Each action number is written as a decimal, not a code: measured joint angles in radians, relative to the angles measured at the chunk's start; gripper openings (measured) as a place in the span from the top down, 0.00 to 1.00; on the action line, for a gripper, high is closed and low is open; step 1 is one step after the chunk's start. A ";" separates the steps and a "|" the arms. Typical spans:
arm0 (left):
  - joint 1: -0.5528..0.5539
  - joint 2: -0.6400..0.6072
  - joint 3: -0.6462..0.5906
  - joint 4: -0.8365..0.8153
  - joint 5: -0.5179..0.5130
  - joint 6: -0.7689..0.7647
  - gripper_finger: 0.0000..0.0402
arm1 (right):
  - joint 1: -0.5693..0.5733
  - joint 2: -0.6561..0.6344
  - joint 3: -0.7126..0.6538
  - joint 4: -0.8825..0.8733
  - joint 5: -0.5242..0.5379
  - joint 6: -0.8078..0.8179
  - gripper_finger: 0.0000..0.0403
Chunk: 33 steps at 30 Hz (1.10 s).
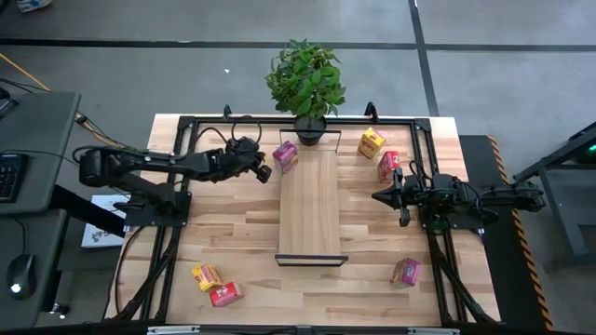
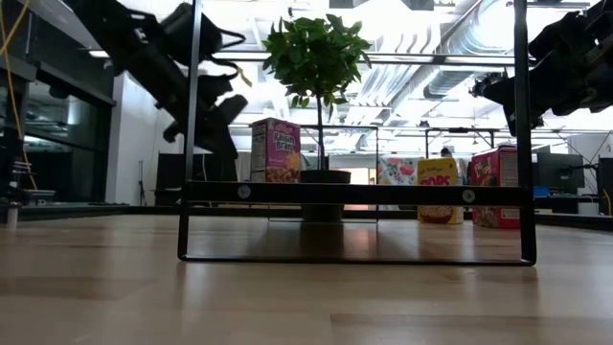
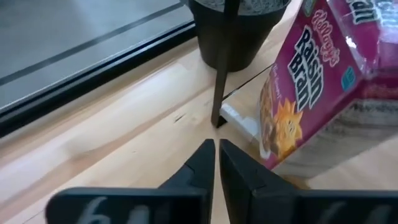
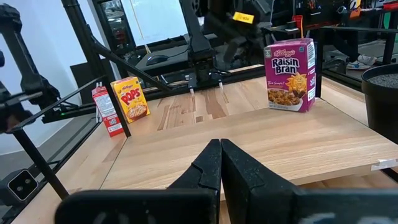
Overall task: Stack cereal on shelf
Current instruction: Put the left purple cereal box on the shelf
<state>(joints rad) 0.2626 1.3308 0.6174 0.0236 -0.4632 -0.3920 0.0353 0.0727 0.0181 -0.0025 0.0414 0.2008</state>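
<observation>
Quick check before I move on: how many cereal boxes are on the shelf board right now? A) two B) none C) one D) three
C: the high view shows only the pink Raisin Bran box standing on the shelf, at its far end by the potted plant; the other boxes sit on the tabletop around it.

Potted plant (image 1: 305, 82): green, leafy, in dark round pot, at far edge of table, centred.
Tabletop (image 1: 233, 233): light butcher-block wood, bordered by black metal frame (image 1: 177, 126).
Floor (image 1: 140, 65): grey, crossed by dark lines.
Desk (image 1: 28, 149): dark, left of table; keyboard (image 1: 9, 177) and mouse (image 1: 20, 272) on it.
Papers (image 1: 98, 228): white, low beside desk.
Room beyond, low view: ceiling ducts (image 2: 460, 38), bright lights.
</observation>
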 joint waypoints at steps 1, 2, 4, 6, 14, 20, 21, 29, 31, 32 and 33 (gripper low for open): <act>0.000 0.017 0.000 0.020 0.005 0.001 0.98 | 0.000 0.000 0.000 0.000 0.000 0.000 1.00; 0.000 0.033 0.000 0.039 0.014 0.000 0.99 | 0.000 0.000 0.000 0.000 0.000 0.000 1.00; 0.000 0.061 0.000 0.082 0.026 0.000 0.99 | 0.000 0.000 0.000 0.000 0.000 0.000 1.00; -0.001 0.079 0.000 0.102 0.035 -0.003 1.00 | 0.000 0.000 0.000 0.000 0.000 0.000 1.00; -0.027 0.098 0.000 0.112 0.074 -0.052 1.00 | 0.000 0.000 0.000 0.000 0.000 0.000 1.00; -0.053 0.098 0.000 0.153 0.076 -0.059 1.00 | 0.000 0.000 0.000 0.000 0.000 0.000 1.00; -0.056 0.098 0.000 0.161 0.076 -0.060 1.00 | 0.000 0.000 0.000 0.000 0.000 0.000 1.00; -0.056 0.098 0.000 0.193 0.117 -0.063 1.00 | 0.000 0.000 0.000 0.000 0.000 0.000 1.00; -0.056 0.098 0.000 0.197 0.122 -0.075 1.00 | 0.000 0.000 0.000 0.000 0.000 0.000 1.00; -0.056 0.098 0.000 0.203 0.130 -0.078 1.00 | 0.000 0.000 0.000 0.000 0.000 0.000 1.00; -0.056 0.098 0.000 0.212 0.140 -0.079 1.00 | 0.000 0.000 0.000 0.000 0.000 0.000 1.00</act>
<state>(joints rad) 0.2066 1.4288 0.6178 0.2351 -0.3235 -0.4706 0.0357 0.0725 0.0181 -0.0025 0.0413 0.2008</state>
